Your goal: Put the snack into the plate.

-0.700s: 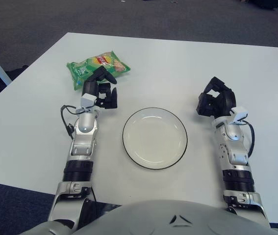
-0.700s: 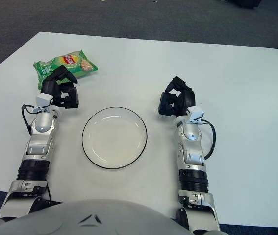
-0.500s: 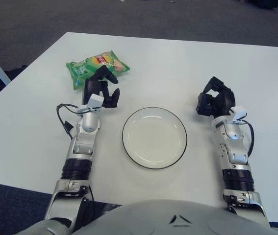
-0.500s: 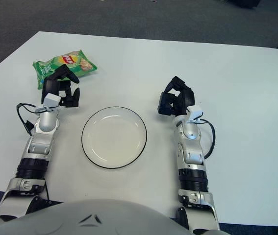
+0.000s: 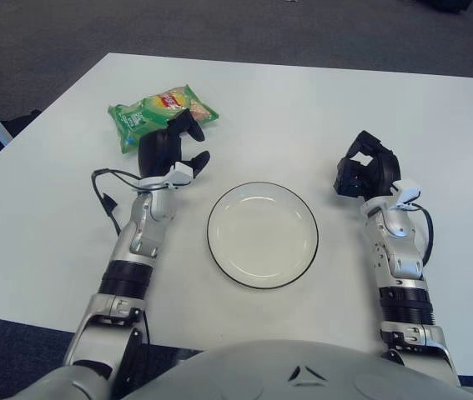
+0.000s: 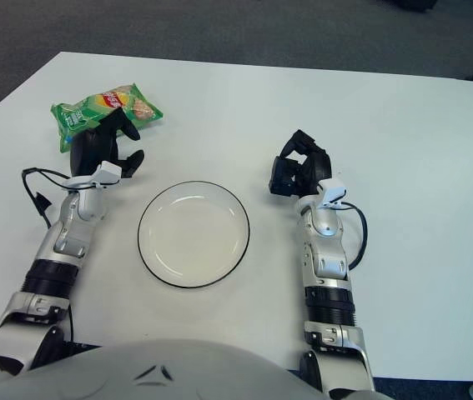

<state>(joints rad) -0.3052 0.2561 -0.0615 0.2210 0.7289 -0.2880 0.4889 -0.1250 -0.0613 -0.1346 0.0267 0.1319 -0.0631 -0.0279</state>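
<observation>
Your left robot hand (image 5: 172,150) sits just short of the snack bag (image 5: 160,111), which lies on the white bench (image 5: 44,208) at the far left, directly beyond and a touch left of that hand. The fingers are loosely spread and carry nothing; the upper fingertip shows at the bag's near edge, but contact can't be confirmed from either eye view. The bag lies flat, its long axis running left-right with the right end tipped slightly toward the far side, so you'd be coming at it across its long near edge rather than end-on.

The left hand is clearly the nearer one. Your right robot hand (image 5: 367,171) shows right of the plate (image 5: 262,234), well apart from the snack, fingers curled in and holding nothing.

The plate is bare, on the bench between the two arms, near-right of the bag. So the carry would go from far-left back toward you and rightward, a short hop. My read: the reach is nearly done, the grasp hasn't started, nothing is in the plate yet.

Count: one snack bag, one plate, two robot hands. Nothing else on the bench apart from the arms and their cables.
</observation>
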